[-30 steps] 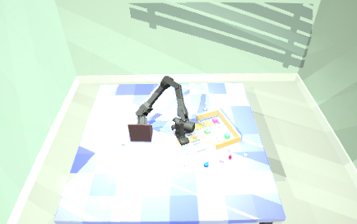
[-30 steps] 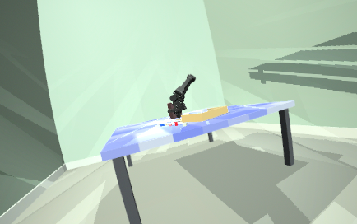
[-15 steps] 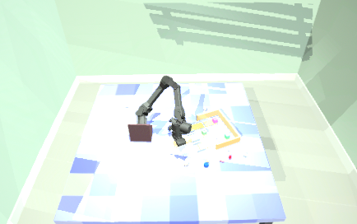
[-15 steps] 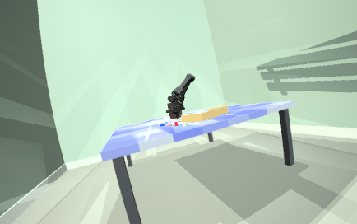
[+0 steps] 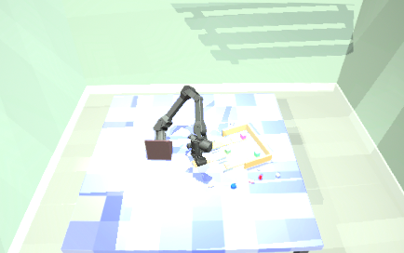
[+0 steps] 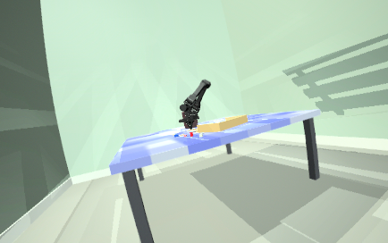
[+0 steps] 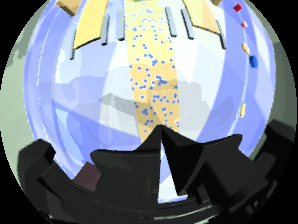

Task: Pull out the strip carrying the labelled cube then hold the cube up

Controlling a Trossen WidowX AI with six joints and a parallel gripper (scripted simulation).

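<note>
My gripper [image 5: 199,163] [image 6: 191,128] [image 7: 159,127] is shut, with its fingertips low over the near end of the middle strip, nothing visible between them. Whether the tips touch it is hidden. That strip [image 7: 150,75], yellow with blue dots, runs out between grey guide rails. The left strip [image 7: 91,22] and the right strip [image 7: 201,14] end near their own rails. In the top view a green cube [image 5: 227,151], another green cube [image 5: 257,153] and a magenta cube [image 5: 243,136] are at the tray. Their labels are too small to read.
The wooden tray wall [image 5: 259,161] [image 6: 223,124] stands around the cubes. Beside the tray lie a blue piece [image 5: 234,186] [image 7: 253,61], a red piece [image 5: 261,177] [image 7: 238,7], a pink piece [image 7: 244,24] and a white piece [image 5: 277,175]. A dark brown panel [image 5: 158,150] stands by the arm's base.
</note>
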